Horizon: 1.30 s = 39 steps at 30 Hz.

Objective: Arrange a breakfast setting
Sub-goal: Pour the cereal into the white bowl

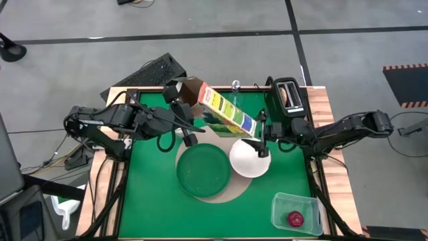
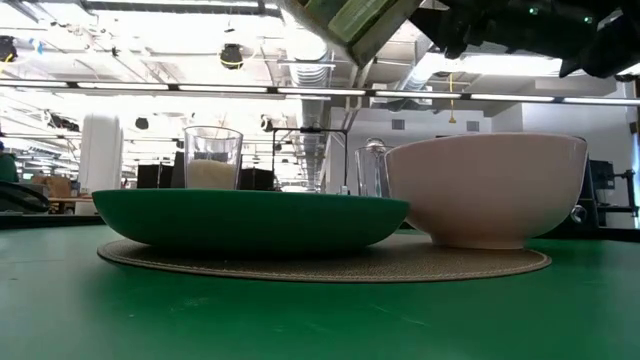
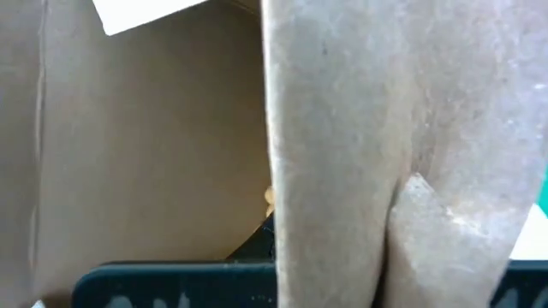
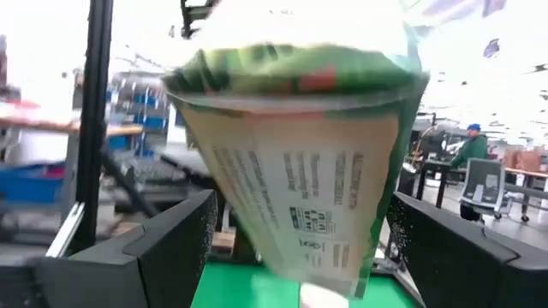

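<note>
The left gripper [image 1: 189,100] is clamping the open end of the green-and-yellow cereal box [image 1: 227,114] and is holding it tilted above the bench [image 1: 154,194], with the lower end of the box near the white bowl [image 1: 249,158]. In the left wrist view brown cardboard is filling most of the picture. The right gripper [image 1: 263,142] is hanging well above the bowl with its fingers [image 4: 163,248] standing wide apart, and the box is showing between them; they are not gripping it.

The dark green plate [image 1: 203,171] is lying on the round tan mat [image 1: 224,194], and the bowl is standing just beside the plate, on the edge of the mat. The small milk glass [image 2: 212,160] and the clear stemmed glass [image 2: 371,168] are standing behind them in the low view. The red fruit [image 1: 295,217] is lying in a clear container [image 1: 284,204] at the near right corner. The black toaster [image 1: 289,96] is standing at the far right of the bench.
</note>
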Available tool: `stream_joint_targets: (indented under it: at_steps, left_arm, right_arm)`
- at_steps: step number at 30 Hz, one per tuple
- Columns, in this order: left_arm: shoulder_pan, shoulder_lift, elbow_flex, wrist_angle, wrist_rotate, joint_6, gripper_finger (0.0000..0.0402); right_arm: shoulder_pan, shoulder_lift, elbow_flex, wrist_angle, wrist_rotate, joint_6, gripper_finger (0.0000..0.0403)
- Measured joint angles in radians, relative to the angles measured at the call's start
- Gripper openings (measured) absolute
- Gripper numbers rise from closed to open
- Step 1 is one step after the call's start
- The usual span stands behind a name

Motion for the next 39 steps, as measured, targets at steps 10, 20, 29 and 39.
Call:
stream_joint_targets:
  at_steps: [10,20,29,39]
  left_arm:
    - [0.001,0.000,0.000,0.076,0.064,0.013,0.0000]
    - [0.000,0.034,0.000,0.122,0.094,0.038,0.0000]
    - [0.001,0.052,0.000,0.174,0.151,0.073,0.0000]
    - [0.001,0.052,0.000,0.177,0.149,0.056,0.0004]
  right_arm:
    - [-0.012,0.000,0.000,0.045,0.050,0.029,0.0366]
    - [-0.021,0.000,0.000,0.141,0.050,0.001,0.0362]
    - [-0.032,0.000,0.000,0.143,0.018,0.001,0.0315]
    - [-0.032,-0.013,0.000,0.125,0.022,-0.010,0.0253]
